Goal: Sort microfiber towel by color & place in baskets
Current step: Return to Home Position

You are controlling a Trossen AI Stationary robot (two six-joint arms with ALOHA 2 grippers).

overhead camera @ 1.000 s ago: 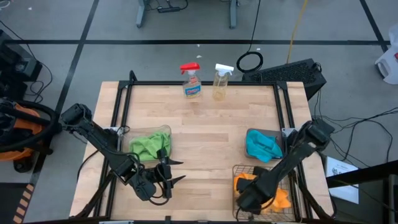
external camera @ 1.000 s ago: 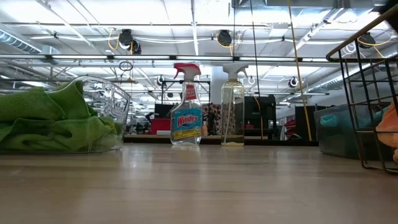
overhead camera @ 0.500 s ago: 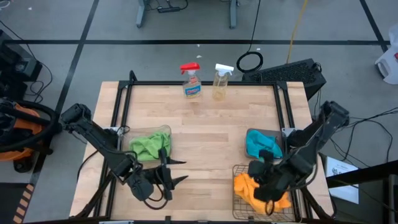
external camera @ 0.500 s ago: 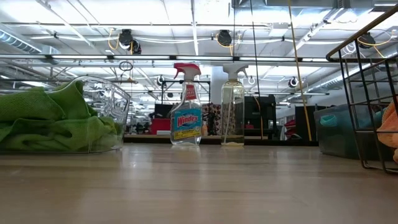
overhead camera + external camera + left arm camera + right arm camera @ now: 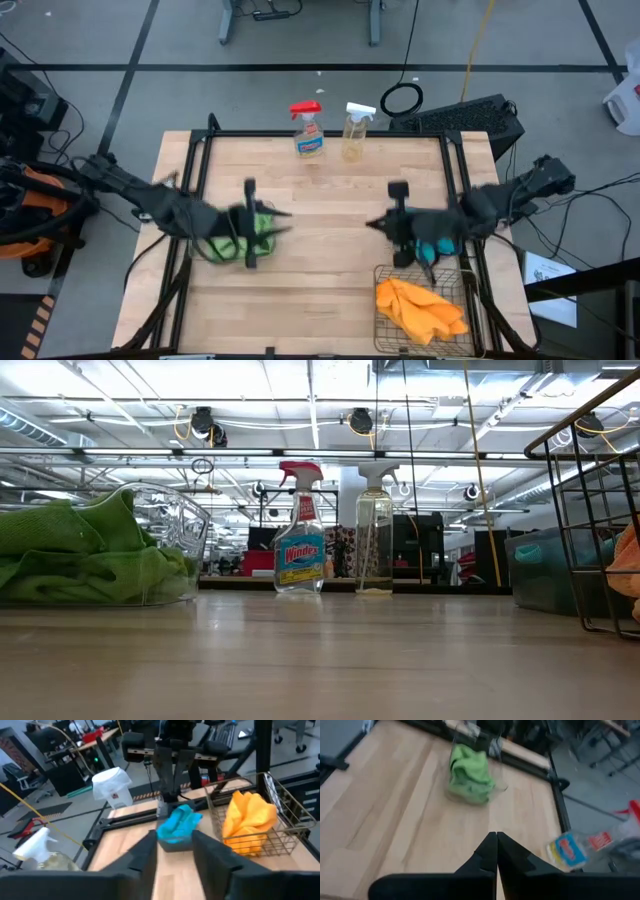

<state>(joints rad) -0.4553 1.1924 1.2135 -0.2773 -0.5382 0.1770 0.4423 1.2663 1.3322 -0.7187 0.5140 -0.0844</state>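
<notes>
Two crumpled bright green towels (image 5: 70, 550) fill the clear plastic tub (image 5: 190, 525) at the tabletop's left, the turquoise blue towels (image 5: 179, 821) are heaped in the dark grey bin (image 5: 175, 844) at its right, and the orange-yellow towels (image 5: 418, 306) lie rumpled in the brass wire-mesh basket (image 5: 452, 288) beside that bin.

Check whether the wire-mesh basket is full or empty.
Not empty. The wire-mesh basket holds crumpled orange-yellow microfiber cloths. They lie inside its mesh walls in the high view and the left wrist view.

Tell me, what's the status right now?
Left pincer open, right pincer shut, both empty. Green towels in tub, blue towels in bin, orange towels in wire basket. Nothing blocking.
</notes>
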